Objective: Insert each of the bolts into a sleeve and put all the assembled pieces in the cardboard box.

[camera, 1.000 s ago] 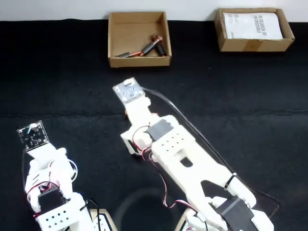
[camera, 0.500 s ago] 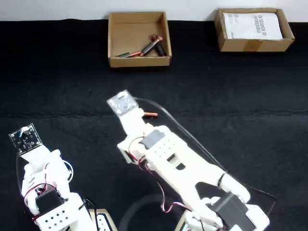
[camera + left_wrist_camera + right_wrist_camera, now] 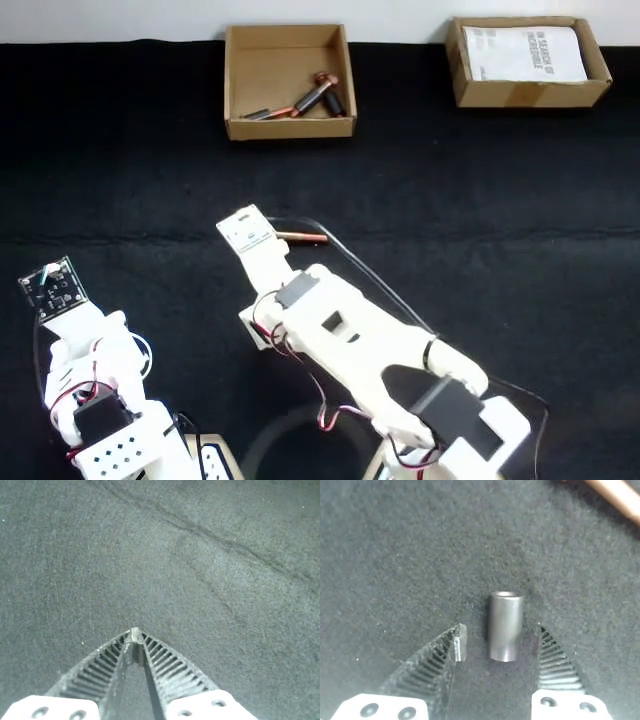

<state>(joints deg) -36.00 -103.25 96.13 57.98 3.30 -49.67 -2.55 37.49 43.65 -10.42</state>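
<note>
A dark grey sleeve (image 3: 505,626) lies on the black mat between the fingers of my right gripper (image 3: 501,632), which is open around it without touching it. A copper bolt (image 3: 620,492) lies just beyond the sleeve. In the high view the bolt (image 3: 300,238) rests on the mat beside the right arm's wrist board (image 3: 245,230). The cardboard box (image 3: 236,80) at the back holds assembled pieces (image 3: 312,97). My left gripper (image 3: 134,636) is shut with nothing in it, over bare mat at the near left.
A second cardboard box (image 3: 455,55) with a printed sheet in it stands at the back right. The right arm (image 3: 370,350) stretches across the middle of the table. The left arm (image 3: 95,380) stays at the near left corner.
The right arm has come down toward the mat and shifted slightly sideways, uncovering the copper bolt. The left arm shifted a little left and nearer early on, then kept still.
</note>
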